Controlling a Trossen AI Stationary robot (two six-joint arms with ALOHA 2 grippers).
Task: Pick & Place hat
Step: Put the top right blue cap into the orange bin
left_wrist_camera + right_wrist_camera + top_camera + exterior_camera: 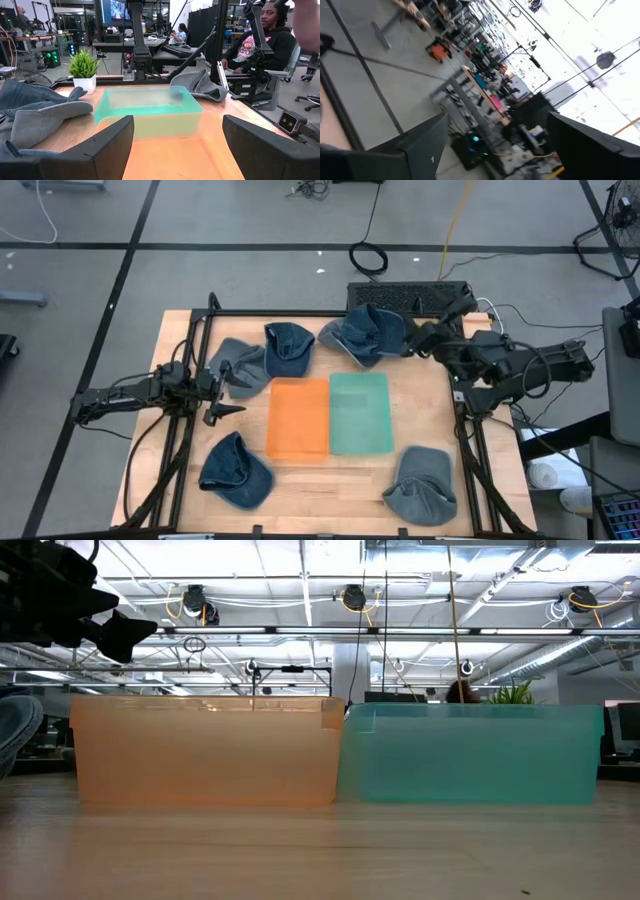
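Observation:
Several hats lie on the wooden table. A grey hat (238, 365) and a blue hat (288, 346) sit at the far left, and a blue hat (365, 335) at the far middle. Another blue hat (235, 472) is near left, a grey one (420, 485) near right. My left gripper (226, 392) (177, 145) stands open and level, just left of the orange bin (298, 417), with nothing between its fingers. My right gripper (418, 340) (495, 145) hangs open, raised over the far right of the table beside the far-middle blue hat, holding nothing.
An orange bin and a green bin (359, 412) stand side by side at the table's middle. Black frame rails (190, 380) run along the table's left and right sides. People sit at desks beyond the table (260, 35).

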